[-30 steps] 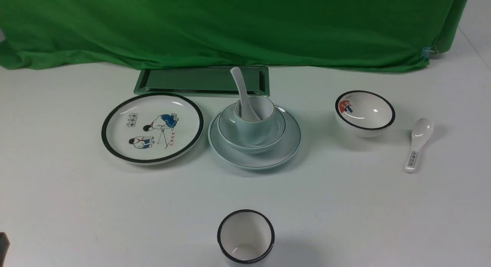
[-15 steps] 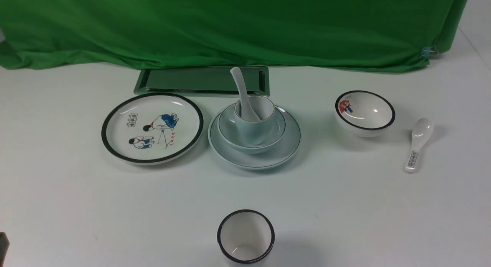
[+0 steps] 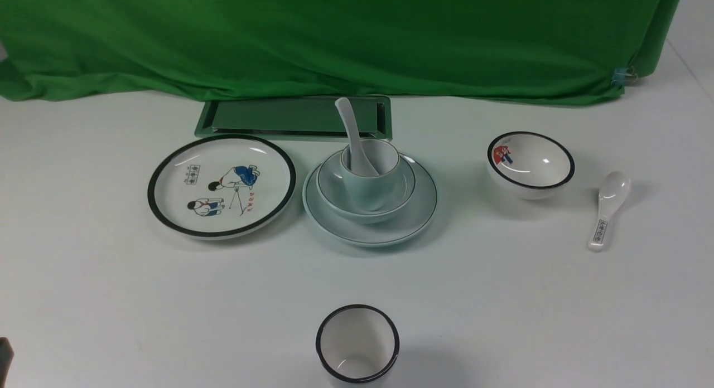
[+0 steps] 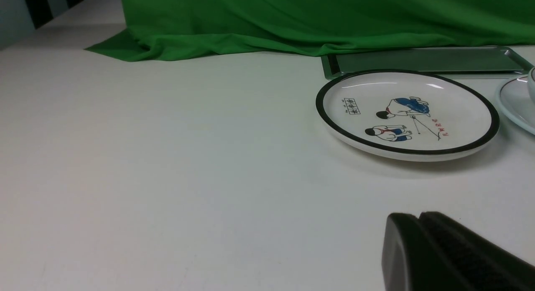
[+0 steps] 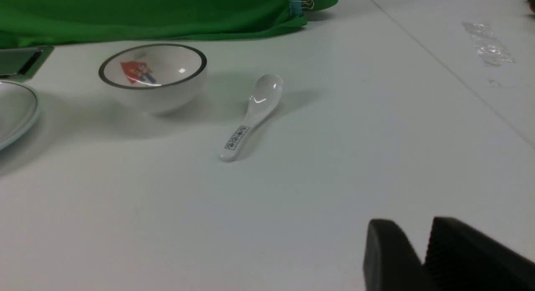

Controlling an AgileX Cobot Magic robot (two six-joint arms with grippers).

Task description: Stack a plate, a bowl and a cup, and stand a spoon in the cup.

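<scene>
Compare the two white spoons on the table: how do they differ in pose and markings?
The plain spoon stands tilted in the pale cup, handle up and leaning on the rim; the marked spoon lies flat on the table, right of the picture bowl. The plain spoon's handle is unmarked; the marked spoon's carries a dark print. Both are glossy white soup spoons.

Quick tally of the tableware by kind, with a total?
Plates: 2, plain pale plate, cartoon plate
Bowls: 2, plain pale bowl, picture bowl
Cups: 2, pale cup, black-rimmed cup
Spoons: 2, plain white spoon, marked-handle spoon
Total: 8
</scene>
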